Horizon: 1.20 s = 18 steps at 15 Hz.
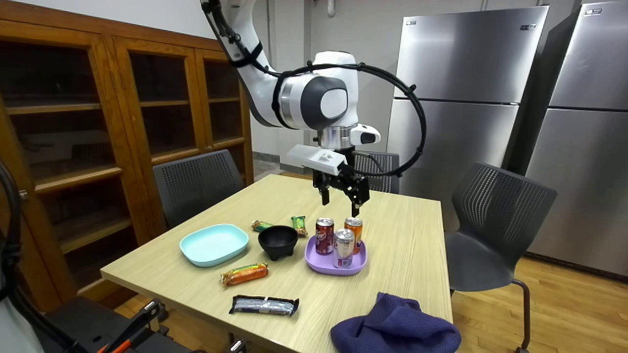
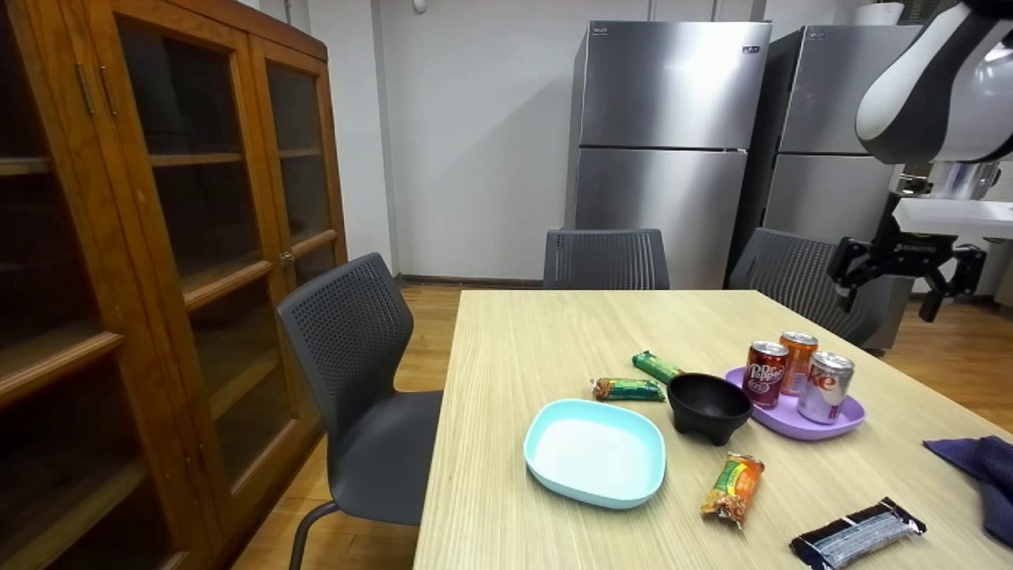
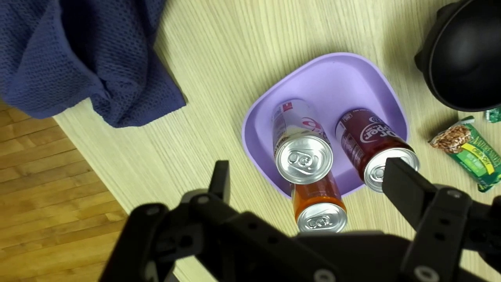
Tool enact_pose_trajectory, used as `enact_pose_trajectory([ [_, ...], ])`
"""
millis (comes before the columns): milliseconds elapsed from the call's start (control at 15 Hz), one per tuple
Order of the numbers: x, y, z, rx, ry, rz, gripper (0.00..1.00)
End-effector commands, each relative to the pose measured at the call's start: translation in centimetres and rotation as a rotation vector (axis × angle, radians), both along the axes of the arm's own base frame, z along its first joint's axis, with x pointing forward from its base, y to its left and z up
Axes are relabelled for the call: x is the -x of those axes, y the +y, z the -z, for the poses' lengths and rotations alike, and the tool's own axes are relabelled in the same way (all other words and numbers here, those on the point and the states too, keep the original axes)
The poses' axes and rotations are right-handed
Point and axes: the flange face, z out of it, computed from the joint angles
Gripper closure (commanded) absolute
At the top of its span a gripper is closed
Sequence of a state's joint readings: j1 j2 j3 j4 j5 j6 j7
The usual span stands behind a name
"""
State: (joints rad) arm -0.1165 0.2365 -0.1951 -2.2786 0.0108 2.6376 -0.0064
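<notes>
On the purple plate (image 3: 332, 78), three cans (image 1: 344, 249) stand below the spread claw (image 1: 340, 206)

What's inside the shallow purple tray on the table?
Three upright metal cans: a dark red Dr Pepper can, a silver can and an orange can. The part of the tray beneath them is hidden.

Over my feed, in an exterior view, I see a navy cloth (image 1: 395, 329) bunched at the tabletop's (image 1: 405, 269) right edge, a black-and-silver wrapped bar (image 1: 265, 306) near the near edge, and a turquoise plate (image 1: 214, 243) toward the left corner
</notes>
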Motion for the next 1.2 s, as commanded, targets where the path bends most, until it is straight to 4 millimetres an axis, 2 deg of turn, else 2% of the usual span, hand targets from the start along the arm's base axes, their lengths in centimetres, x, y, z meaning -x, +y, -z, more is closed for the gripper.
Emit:
enact_pose_trajectory([
  [0, 0.0, 0.0, -0.1, 0.0, 0.0, 0.0, 0.0],
  [267, -0.4, -0.4, 0.0, -0.016, -0.013, -0.015, 0.0],
  [400, -0.4, 0.2, 0.4, -0.041, -0.012, -0.06, 0.0],
  [800, 0.4, 4.1, 1.3, -0.101, 0.002, -0.241, 0.0],
  [1133, 1.8, 8.4, 2.5, -0.142, 0.047, -0.367, 0.0],
])
